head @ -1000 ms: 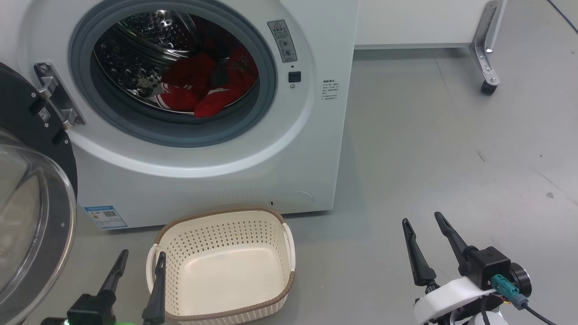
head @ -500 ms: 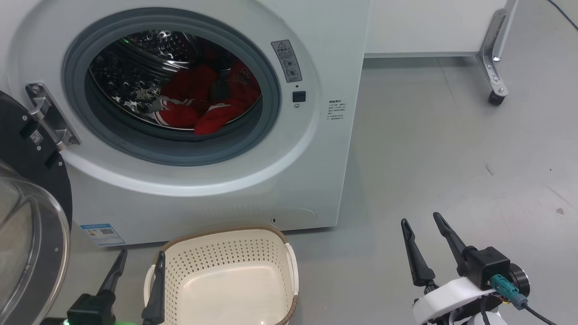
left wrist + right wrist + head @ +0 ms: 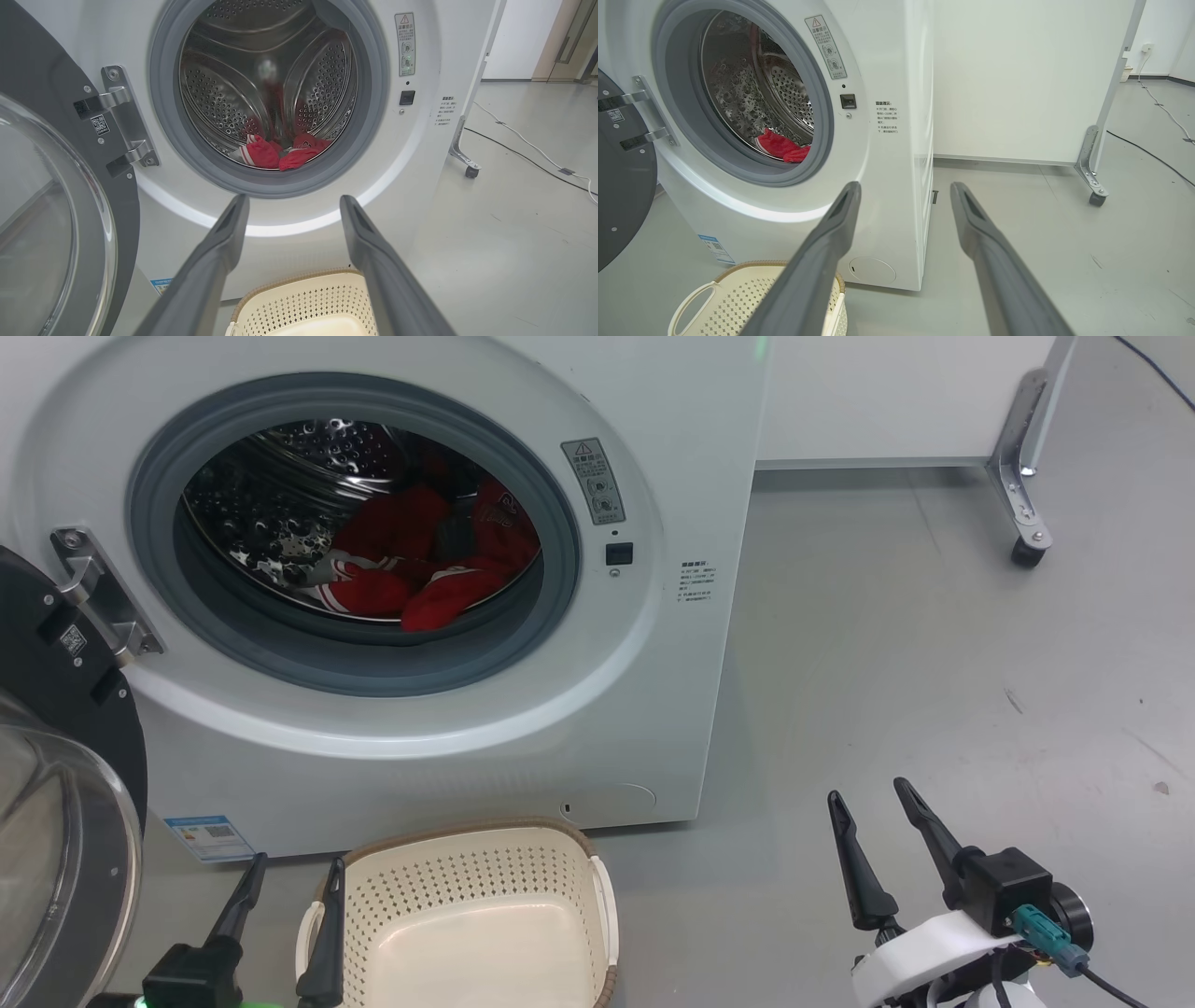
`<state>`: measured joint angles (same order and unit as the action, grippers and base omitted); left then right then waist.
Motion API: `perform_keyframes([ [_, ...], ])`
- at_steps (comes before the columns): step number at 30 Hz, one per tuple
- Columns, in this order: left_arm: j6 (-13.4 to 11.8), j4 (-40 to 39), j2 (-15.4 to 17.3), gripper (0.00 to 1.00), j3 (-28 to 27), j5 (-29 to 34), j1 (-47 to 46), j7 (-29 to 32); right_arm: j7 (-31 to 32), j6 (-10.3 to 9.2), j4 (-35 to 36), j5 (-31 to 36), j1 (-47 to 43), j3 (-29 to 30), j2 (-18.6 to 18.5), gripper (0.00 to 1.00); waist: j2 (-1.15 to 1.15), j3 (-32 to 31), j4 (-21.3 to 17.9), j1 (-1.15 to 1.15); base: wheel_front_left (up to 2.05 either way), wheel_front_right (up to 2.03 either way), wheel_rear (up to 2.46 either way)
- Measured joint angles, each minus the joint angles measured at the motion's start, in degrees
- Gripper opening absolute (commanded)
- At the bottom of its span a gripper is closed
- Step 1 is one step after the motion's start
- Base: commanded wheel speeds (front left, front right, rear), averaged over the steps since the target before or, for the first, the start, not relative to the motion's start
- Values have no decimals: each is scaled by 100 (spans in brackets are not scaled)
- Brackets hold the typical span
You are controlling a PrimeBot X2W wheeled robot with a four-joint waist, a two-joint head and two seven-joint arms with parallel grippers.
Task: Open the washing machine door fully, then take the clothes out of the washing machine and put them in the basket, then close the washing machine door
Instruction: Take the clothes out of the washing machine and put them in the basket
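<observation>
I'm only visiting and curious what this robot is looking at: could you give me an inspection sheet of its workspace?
surface: grey floor, lightly marked.
job's things: washing machine with its door swung open at the left; red clothes lying in the drum; basket empty on the floor in front.
clutter: nothing seen.
grippers: left gripper and right gripper both open, holding nothing.
cables: white cable and dark cable trailing over the floor right of the washer.
surroundings: white panel on a castor.
</observation>
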<state>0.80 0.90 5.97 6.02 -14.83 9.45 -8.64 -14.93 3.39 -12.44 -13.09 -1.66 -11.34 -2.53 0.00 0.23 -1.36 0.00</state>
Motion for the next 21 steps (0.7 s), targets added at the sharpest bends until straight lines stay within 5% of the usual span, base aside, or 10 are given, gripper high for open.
perform_keyframes([
  [21,-56,209,-112,100,58,-76,-85,10,0,1,33,0,2,-25,0,100,0,57,-16,0,0,0,0],
])
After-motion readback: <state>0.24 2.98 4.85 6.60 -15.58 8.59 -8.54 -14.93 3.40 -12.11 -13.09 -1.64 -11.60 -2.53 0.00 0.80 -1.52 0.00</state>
